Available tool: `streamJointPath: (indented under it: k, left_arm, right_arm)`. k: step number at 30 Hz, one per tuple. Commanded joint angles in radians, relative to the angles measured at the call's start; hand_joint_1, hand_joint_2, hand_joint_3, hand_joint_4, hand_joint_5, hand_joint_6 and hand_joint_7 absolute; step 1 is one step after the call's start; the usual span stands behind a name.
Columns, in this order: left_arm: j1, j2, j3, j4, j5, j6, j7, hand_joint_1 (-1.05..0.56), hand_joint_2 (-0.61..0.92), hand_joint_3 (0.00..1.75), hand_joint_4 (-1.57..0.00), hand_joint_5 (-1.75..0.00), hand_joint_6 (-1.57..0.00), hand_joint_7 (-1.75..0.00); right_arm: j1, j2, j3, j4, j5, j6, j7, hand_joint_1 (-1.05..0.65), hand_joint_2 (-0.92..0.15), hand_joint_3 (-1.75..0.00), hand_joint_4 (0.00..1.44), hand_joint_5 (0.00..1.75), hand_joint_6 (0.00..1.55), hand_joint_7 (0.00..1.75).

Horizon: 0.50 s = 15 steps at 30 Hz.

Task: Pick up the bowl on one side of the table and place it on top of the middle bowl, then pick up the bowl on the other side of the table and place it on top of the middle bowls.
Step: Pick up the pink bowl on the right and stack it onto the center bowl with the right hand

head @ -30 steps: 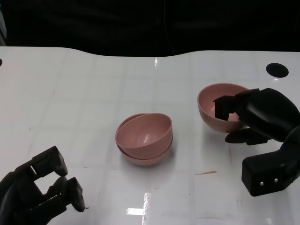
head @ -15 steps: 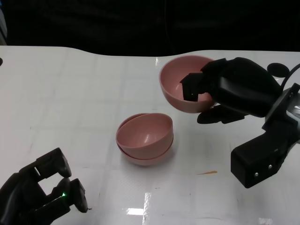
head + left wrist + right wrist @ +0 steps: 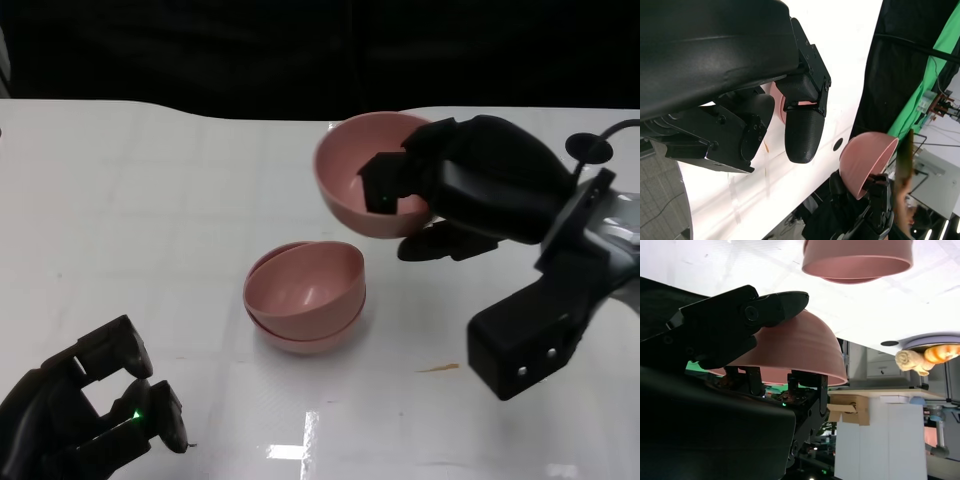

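1. Glossy white, with faint grid lines and ceiling-light glare, the table (image 3: pixel 150 200) fills the head view below a black backdrop. At its middle sits the stack of two pink bowls (image 3: pixel 305 297), smooth, matte and round-bottomed, the upper one nested slightly askew in the lower. The right hand (image 3: pixel 470 185) holds the third pink bowl (image 3: pixel 360 180) in the air behind and to the right of the stack, well clear of the tabletop and tipped toward the stack; its fingers (image 3: pixel 385 185) hook over the rim into the hollow, and others show under the bowl. The left hand (image 3: pixel 85 415) rests low at the near left corner, fingers curled in on nothing, a green light glowing between them. A small orange streak (image 3: pixel 440 369) marks the table by the right forearm.

2. From the left wrist, the left hand's rounded black fingers (image 3: pixel 802 130) fill the frame with nothing between them. This view shows a green screen (image 3: pixel 940 55) past the table's edge, and the held bowl from the side, raised above the white surface.

3. From the right wrist, the held bowl's smooth convex underside spans the frame, a black finger (image 3: pixel 740 320) pressed along it. The stack appears beyond on the table. A cardboard box (image 3: pixel 852 409) and white cabinets show only here.
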<state>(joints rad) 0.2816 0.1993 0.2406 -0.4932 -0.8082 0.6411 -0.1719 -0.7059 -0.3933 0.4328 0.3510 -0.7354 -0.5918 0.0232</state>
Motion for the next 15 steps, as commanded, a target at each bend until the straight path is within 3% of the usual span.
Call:
streamJointPath:
  k: [1,9,11,15]
  left_arm:
    - [-0.007,0.002,0.007,-0.001,0.002,0.006,0.016,0.09,0.80,1.29,-0.88,-1.75,-0.76,-1.75]
    - [-0.007,0.000,0.006,-0.005,0.003,0.010,0.021,0.09,0.81,1.28,-0.88,-1.75,-0.76,-1.75]
    - [-0.007,-0.002,0.004,-0.008,0.002,0.012,0.026,0.08,0.81,1.29,-0.89,-1.75,-0.77,-1.75]
    - [-0.007,-0.003,0.004,-0.007,0.002,0.007,0.019,0.08,0.81,1.30,-0.89,-1.75,-0.77,-1.75]
  right_arm:
    - [-0.023,0.017,0.014,-0.043,-0.004,-0.003,0.030,-0.25,-0.77,-0.38,0.88,1.75,0.75,1.50]
    - [-0.015,0.035,0.017,-0.055,-0.006,-0.006,0.041,-0.25,-0.79,-0.36,0.88,1.75,0.73,1.56]
    - [-0.011,0.051,0.029,-0.060,-0.005,-0.011,0.043,-0.23,-0.79,-0.42,0.90,1.75,0.67,1.71]
    - [-0.009,0.055,0.033,-0.067,-0.005,-0.006,0.058,-0.23,-0.79,-0.44,0.90,1.75,0.66,1.74]
